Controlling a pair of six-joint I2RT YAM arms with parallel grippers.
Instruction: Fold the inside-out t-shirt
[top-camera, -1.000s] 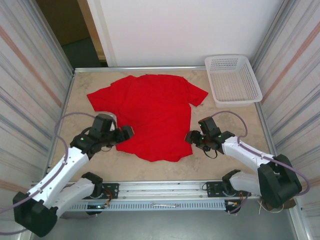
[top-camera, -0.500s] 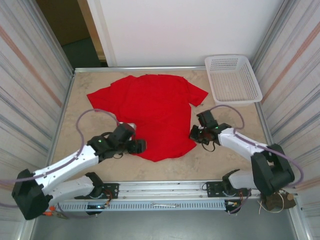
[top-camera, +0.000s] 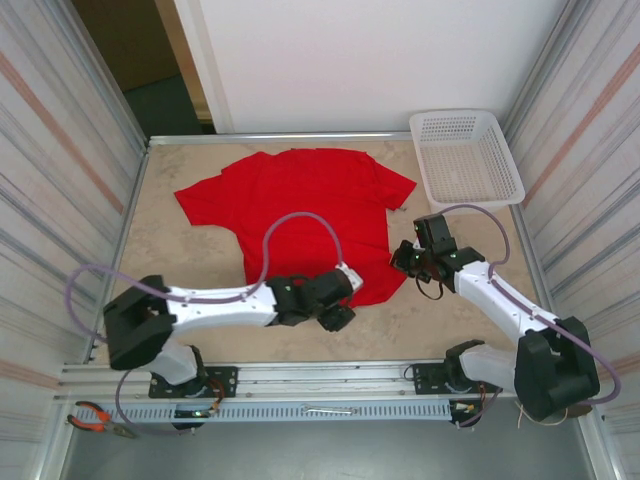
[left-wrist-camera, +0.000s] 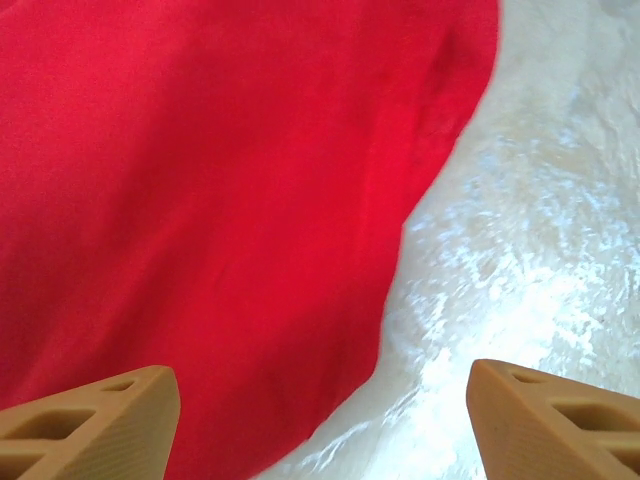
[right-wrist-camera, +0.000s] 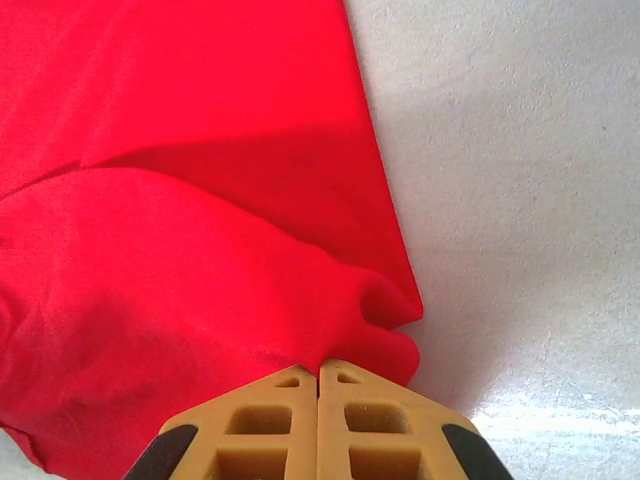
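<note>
The inside-out t-shirt (top-camera: 300, 205) lies spread flat on the table, bright red, collar toward the far side. My right gripper (top-camera: 400, 262) is at the shirt's near right corner. In the right wrist view that gripper (right-wrist-camera: 318, 372) is shut on a bunched fold of the red cloth (right-wrist-camera: 180, 250). My left arm reaches far across to the right, and its gripper (top-camera: 342, 312) hovers at the near hem. Seen from the left wrist, the gripper (left-wrist-camera: 320, 425) is open, with the shirt's edge (left-wrist-camera: 200, 200) and bare table between its fingers (left-wrist-camera: 95, 415).
A white mesh basket (top-camera: 466, 160) stands at the far right corner. Striped walls close in the table on both sides. Pliers (top-camera: 95, 415) lie on the rail below the left base. Bare tabletop (top-camera: 180, 255) lies left of the shirt.
My right gripper shut on the shirt's near right corner and drew it toward the far side. My left arm swept right along the near hem, staying open. The hem now lies farther back.
</note>
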